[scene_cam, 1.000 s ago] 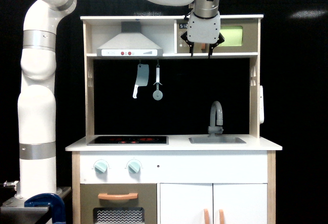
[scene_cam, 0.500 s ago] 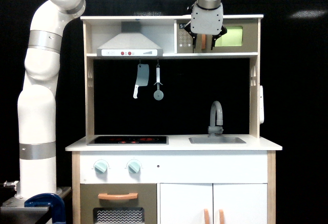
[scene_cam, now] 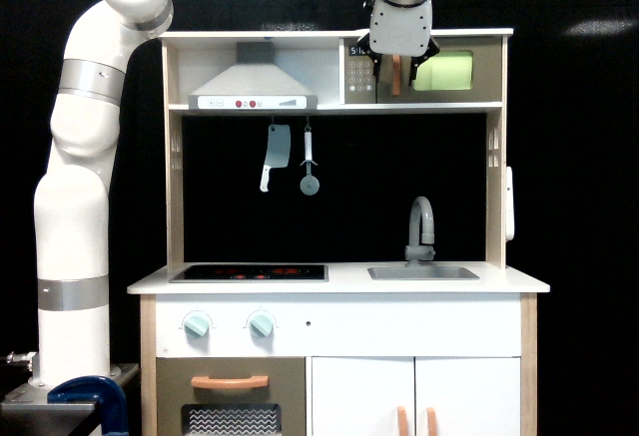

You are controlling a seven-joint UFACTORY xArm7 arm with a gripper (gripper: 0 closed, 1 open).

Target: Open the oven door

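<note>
- Oven door (scene_cam: 444,72): up in the top shelf compartment, toward the exterior view's right. Flat grey-brown panel, lime-green rectangular window, upright orange handle (scene_cam: 395,77) on its left edge beside a keypad panel (scene_cam: 360,69). Looks flush with its frame — not yet swung out.
- Gripper (scene_cam: 398,57): hangs right in front of the handle's top, dark fingers to either side of the orange bar. Jaws parted, though whether the pads actually touch the bar cannot be told at this size.
- Change over the last second: gripper was lower, fingertips down at the shelf edge; since then risen, now straddling the handle, with more of the green window showing. Arm's (scene_cam: 90,137) upper links raised along with it.
- Meaning for the task: reads as the end of the approach — closing on the handle and pulling outward appears to be what remains.
- Materials and shapes: handle a slim rounded bar, matte orange; window smooth and plain; kitchen frame of pale wood edges and white painted panels.
- Further out: a white-and-grey range hood (scene_cam: 253,87) with small red buttons, a toy cleaver (scene_cam: 274,153) and round utensil hanging below, a curved grey tap (scene_cam: 422,224) over a shallow sink (scene_cam: 422,272), a dark flat hob (scene_cam: 249,273), two pale mint knobs.
- Lowest: a larger grey door (scene_cam: 230,398) with a horizontal orange handle and zigzag window, and white cabinet doors (scene_cam: 414,396) with short orange pulls.
</note>
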